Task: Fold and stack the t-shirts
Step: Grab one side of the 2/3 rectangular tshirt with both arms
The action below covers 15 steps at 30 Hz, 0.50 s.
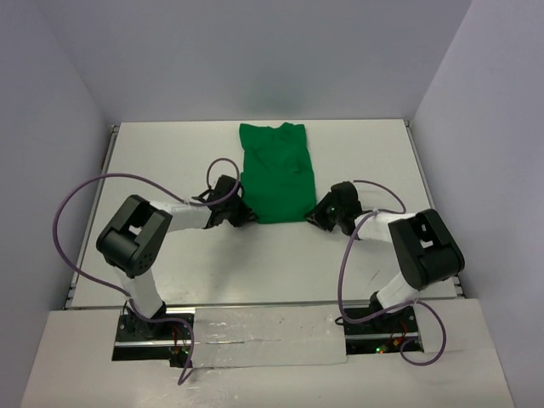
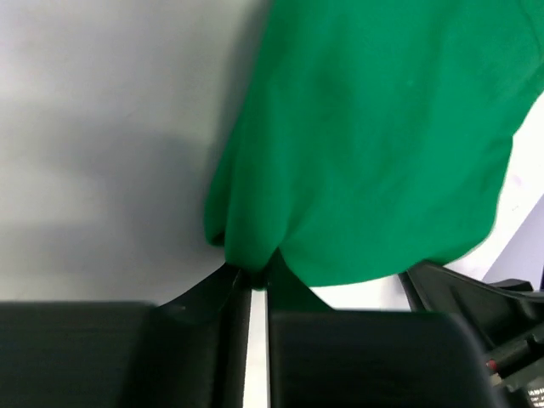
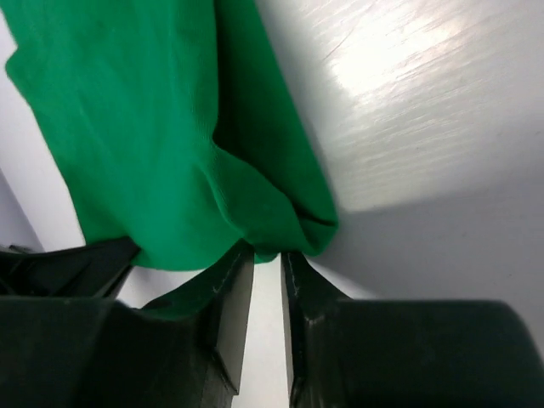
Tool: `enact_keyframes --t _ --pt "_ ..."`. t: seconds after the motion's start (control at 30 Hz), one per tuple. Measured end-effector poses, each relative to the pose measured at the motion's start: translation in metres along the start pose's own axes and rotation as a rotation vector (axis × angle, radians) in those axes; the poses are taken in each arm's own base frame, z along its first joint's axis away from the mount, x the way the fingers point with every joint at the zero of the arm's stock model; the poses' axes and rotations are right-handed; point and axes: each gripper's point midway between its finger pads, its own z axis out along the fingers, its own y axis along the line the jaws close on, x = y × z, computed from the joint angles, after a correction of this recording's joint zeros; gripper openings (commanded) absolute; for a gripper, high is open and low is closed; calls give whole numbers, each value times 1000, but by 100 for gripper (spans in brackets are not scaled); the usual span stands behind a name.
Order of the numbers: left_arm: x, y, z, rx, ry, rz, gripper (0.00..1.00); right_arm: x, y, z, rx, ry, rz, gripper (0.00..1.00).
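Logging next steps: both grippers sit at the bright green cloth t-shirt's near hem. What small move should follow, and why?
Probably raise both corners slightly together. The left gripper and right gripper each pinch a near corner of the bright green cloth t-shirt, which otherwise lies flat; lifting frees the hem to fold toward the collar.

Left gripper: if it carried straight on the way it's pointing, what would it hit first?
The green t-shirt. The left gripper is shut on its near corner, with more cloth directly ahead.
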Motion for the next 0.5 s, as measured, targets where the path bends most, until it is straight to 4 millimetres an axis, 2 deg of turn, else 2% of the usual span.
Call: enact_keyframes --t 0.07,0.3,0.4,0.5 --pt "-6 -5 3 -11 -16 21 10 -3 -1 3 20 -6 -3 9" --pt "-15 1 -1 -52 -38 90 10 -12 6 1 18 -26 -60 9" --pt "-13 4 -9 -51 -35 114 10 -8 5 -11 1 -24 -91 9" --pt "-1 19 -21 -58 -9 120 10 5 8 -30 -38 -16 -133 9"
